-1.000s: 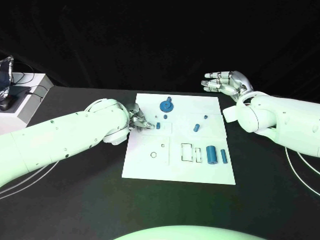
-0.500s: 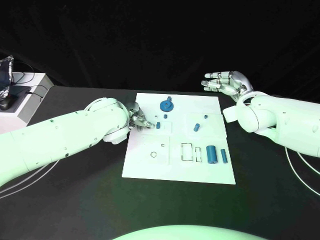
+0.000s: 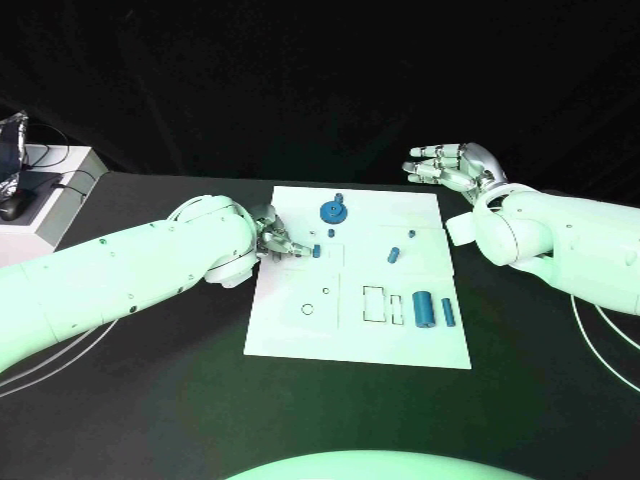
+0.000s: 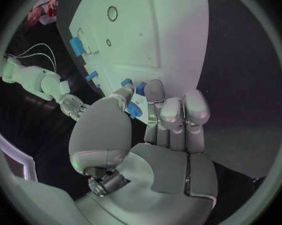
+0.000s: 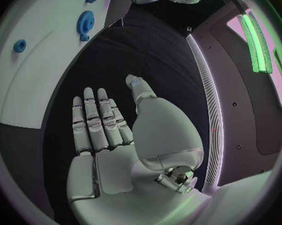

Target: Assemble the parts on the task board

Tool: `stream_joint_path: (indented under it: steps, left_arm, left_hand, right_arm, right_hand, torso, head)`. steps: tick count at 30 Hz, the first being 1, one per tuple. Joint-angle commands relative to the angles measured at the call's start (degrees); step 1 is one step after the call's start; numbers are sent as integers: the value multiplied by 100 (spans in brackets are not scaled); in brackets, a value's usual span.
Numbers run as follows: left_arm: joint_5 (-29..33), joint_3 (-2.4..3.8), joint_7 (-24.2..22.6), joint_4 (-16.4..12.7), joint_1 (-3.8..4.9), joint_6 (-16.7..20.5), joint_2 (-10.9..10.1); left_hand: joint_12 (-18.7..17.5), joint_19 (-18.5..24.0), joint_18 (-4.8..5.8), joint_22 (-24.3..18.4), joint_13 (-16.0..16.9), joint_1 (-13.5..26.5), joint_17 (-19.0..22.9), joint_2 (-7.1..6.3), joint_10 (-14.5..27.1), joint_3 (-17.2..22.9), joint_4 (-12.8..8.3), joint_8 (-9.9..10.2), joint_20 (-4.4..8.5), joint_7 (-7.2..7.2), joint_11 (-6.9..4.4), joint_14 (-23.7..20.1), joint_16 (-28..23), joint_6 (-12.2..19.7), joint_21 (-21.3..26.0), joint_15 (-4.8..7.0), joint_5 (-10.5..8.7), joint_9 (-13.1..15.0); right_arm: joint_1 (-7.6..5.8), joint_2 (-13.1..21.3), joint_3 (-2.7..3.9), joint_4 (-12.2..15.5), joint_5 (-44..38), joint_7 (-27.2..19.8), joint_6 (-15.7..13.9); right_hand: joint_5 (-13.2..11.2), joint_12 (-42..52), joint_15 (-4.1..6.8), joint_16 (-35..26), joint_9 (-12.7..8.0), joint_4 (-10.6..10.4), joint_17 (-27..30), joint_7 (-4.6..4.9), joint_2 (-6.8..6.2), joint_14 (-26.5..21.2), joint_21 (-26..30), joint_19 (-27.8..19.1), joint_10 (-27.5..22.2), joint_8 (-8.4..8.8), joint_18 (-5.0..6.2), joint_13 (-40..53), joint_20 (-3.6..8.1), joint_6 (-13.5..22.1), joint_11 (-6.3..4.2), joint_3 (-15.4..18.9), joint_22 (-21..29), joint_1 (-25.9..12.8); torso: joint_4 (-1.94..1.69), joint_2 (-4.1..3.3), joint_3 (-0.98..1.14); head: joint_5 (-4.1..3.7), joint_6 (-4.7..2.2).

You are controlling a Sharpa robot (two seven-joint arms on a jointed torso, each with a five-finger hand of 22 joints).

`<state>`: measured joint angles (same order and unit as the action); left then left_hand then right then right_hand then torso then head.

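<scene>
The left arm reaches in across the black table (image 3: 147,400) with its elbow bent, and the left hand (image 3: 280,241) sits low at the near-left edge of the white task board (image 3: 407,340), fingers curled down toward the plate. From behind that wrist, the thumb and the fingers (image 4: 155,102) are apart near a small blue part (image 4: 136,108), so this hand is empty, right over the board's surface. The right arm is folded back on the other side, and the right hand (image 3: 457,166) is held up off the table, just past the board's far-right corner; its palm is flat, the fingers lie straight and side by side, and nothing is in it, so it is released. On the board, a blue gear (image 3: 333,211) stands near the far edge, a small blue peg (image 3: 394,255) sits around the middle, and two blue cylinders (image 3: 424,308) lie side by side toward the near-right, beside some rectangular cut-outs (image 3: 374,301). Another little blue piece (image 3: 320,250) lies just beside the left hand's fingertips.
</scene>
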<state>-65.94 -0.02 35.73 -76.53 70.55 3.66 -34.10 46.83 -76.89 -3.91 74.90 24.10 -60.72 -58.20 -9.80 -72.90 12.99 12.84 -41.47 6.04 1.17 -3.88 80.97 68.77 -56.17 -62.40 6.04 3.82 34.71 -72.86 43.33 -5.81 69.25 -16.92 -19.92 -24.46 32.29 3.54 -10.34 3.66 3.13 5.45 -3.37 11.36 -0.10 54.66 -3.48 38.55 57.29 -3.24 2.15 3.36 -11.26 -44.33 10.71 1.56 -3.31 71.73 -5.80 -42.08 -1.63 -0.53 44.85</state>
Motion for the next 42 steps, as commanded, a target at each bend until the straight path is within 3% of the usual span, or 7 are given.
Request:
stream_joint_path:
  steps: [1,5,22,27,35,39,42]
  left_arm:
    - [52,4,-29,-22,1,-47,1]
    - [77,5,-37,-29,1,-35,0]
    - [114,30,-77,-74,0,32,-18]
    - [286,220,-135,-178,-4,81,-84]
    - [927,641,-294,-388,-4,133,-357]
    - [1293,774,-534,-377,-3,164,-435]
    - [1437,813,-799,-315,-2,177,-426]
  left_hand:
    - [27,5,64,606,-9,-248,-15,109,29,-767,314,3,3,-38,10,19,-6,-8,14,7,0,-16]
    - [27,5,64,607,-16,-306,-17,249,28,-1338,340,16,2,-46,17,20,-18,2,17,10,-18,-27]
    - [30,3,62,609,-20,-375,-33,319,29,-1396,317,10,-4,-46,17,22,-15,4,17,8,-19,-24]
    - [26,18,56,598,-22,-356,-15,335,40,-1408,333,14,-4,-54,21,15,-33,20,50,7,-14,-25]
    - [34,76,39,550,-14,-317,62,326,133,-1406,335,28,-4,-97,46,-10,-117,119,181,-3,-8,-25]
    - [-79,561,-79,213,-76,-477,754,394,555,-1380,257,262,-117,-324,229,-398,-752,492,1111,-140,-2,-180]
    - [-118,897,-184,-84,-165,-693,1088,558,909,-1325,109,413,-260,-490,375,-658,-1035,766,1819,-266,3,-361]
  right_arm:
    - [5,3,2,6,-44,-37,87]
    - [9,5,2,6,-44,-37,86]
    - [14,14,2,13,-45,-39,81]
    - [18,19,2,17,-45,-45,77]
    - [22,40,2,20,-46,-51,66]
    - [25,47,2,17,-46,-54,61]
    - [28,50,2,15,-46,-55,57]
  right_hand:
    - [1,-18,-6,-37,0,5,7,195,4,-39,24,-52,48,21,-49,-6,-5,-47,1,41,10,-19]
    - [1,-18,-6,-37,0,5,7,195,4,-39,24,-52,48,21,-49,-6,-5,-47,1,41,10,-19]
    - [3,-17,-3,-37,1,4,7,192,7,-24,22,-53,60,20,-59,-6,0,-70,-1,39,9,-23]
    - [3,-17,-3,-37,1,4,7,192,7,-24,22,-53,60,20,-59,-6,0,-70,-1,39,9,-23]
    - [3,-17,-3,-37,1,4,7,192,7,-24,22,-53,60,20,-59,-6,0,-70,-1,39,9,-23]
    - [3,-17,-3,-37,1,4,7,192,7,-24,22,-53,60,20,-59,-6,0,-70,-1,39,9,-23]
    - [5,-18,-1,-36,2,5,7,190,8,-18,21,-39,63,19,-61,-6,3,-81,-2,36,8,-24]
  torso:
    - [-1,-2,-1]
    - [-4,1,1]
    - [1,-5,-2]
    - [6,-6,-2]
    - [-11,14,-1]
    - [-12,18,-4]
    - [-12,20,-11]
  head:
    - [-1,-4]
    - [1,-5]
    - [14,-25]
    - [11,-38]
    - [-12,-59]
    - [-17,-83]
    - [-19,-111]
